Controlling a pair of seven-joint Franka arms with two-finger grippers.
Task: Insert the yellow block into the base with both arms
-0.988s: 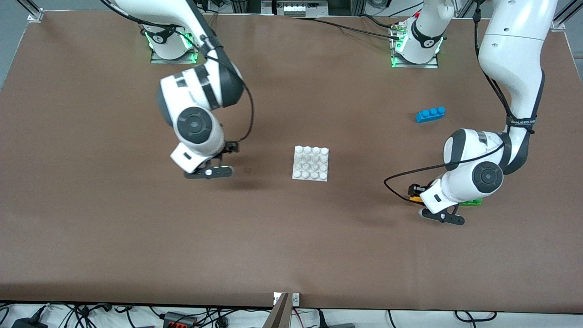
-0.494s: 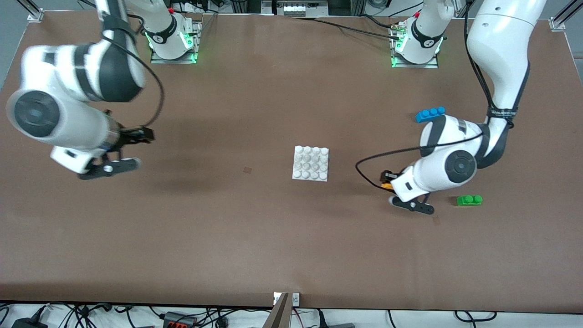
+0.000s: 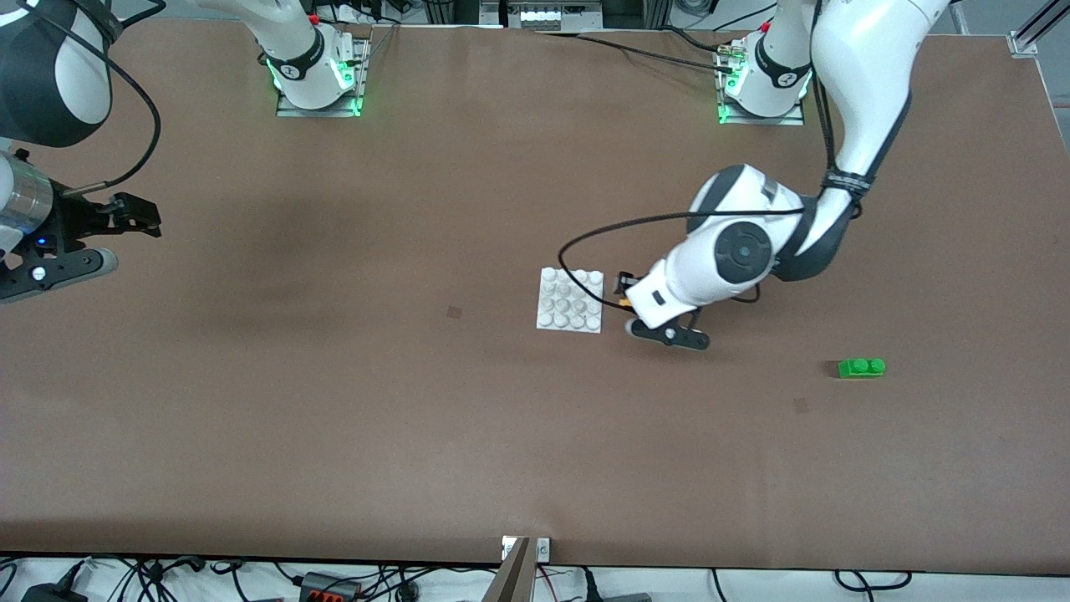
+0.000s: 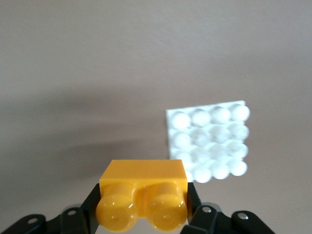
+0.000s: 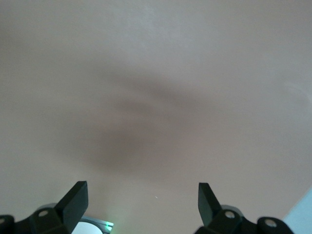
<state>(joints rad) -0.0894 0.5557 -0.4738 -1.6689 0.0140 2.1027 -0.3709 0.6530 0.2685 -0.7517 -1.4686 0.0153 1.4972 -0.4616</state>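
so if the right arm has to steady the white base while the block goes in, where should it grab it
Probably by the edge of the base toward the right arm's end of the table, coming in low from that end. The plate lies flat, and its 4x4 stud top must stay free. The left gripper holds the yellow block over the table beside the plate's edge at its own end. The right gripper waits open.

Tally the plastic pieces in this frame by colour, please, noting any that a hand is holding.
Yellow block: 1, held in the left hand beside the base
Green brick: 1, on the table
White base: 1, on the table
Blue: 0 in view
Total: 3
The right hand is open and holds nothing, at the right arm's end of the table.
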